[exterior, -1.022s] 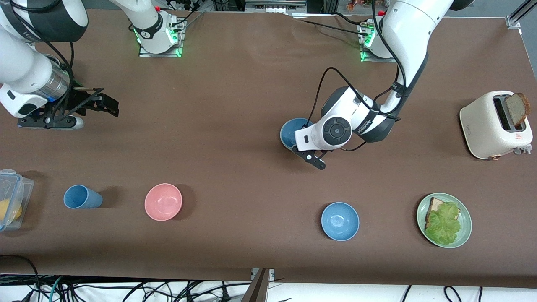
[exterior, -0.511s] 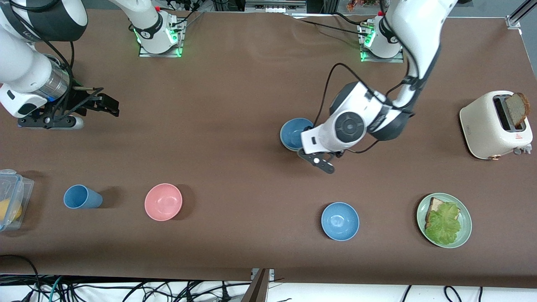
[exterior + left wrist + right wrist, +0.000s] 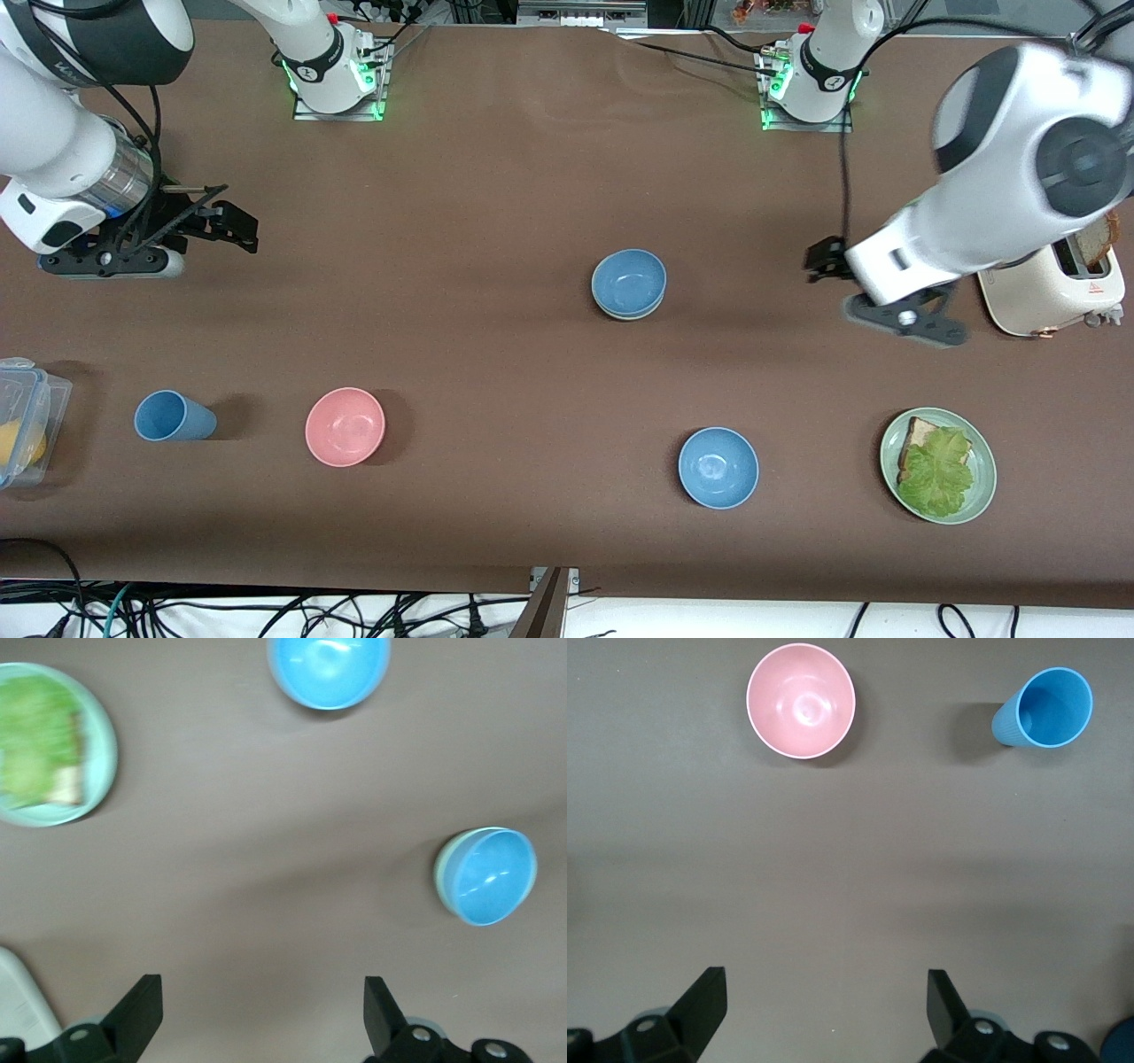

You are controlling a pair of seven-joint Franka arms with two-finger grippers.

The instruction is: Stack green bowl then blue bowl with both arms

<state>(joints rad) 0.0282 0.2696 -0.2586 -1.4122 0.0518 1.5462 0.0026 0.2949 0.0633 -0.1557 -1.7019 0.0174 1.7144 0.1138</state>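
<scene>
A blue bowl sits nested in the green bowl in the middle of the table; only the green rim shows under it. In the left wrist view the blue bowl and the green rim show the same stack. A second blue bowl stands alone, nearer the front camera. My left gripper is open and empty over bare table beside the toaster, apart from the stack; it also shows in the left wrist view. My right gripper waits open and empty at the right arm's end, as in the right wrist view.
A cream toaster with bread stands at the left arm's end. A green plate with bread and lettuce lies nearer the camera. A pink bowl, a blue cup and a clear container lie toward the right arm's end.
My left gripper has left the stacked bowls, risen and swung toward the toaster. The blue bowl stays in the green bowl. The right arm has barely moved.
</scene>
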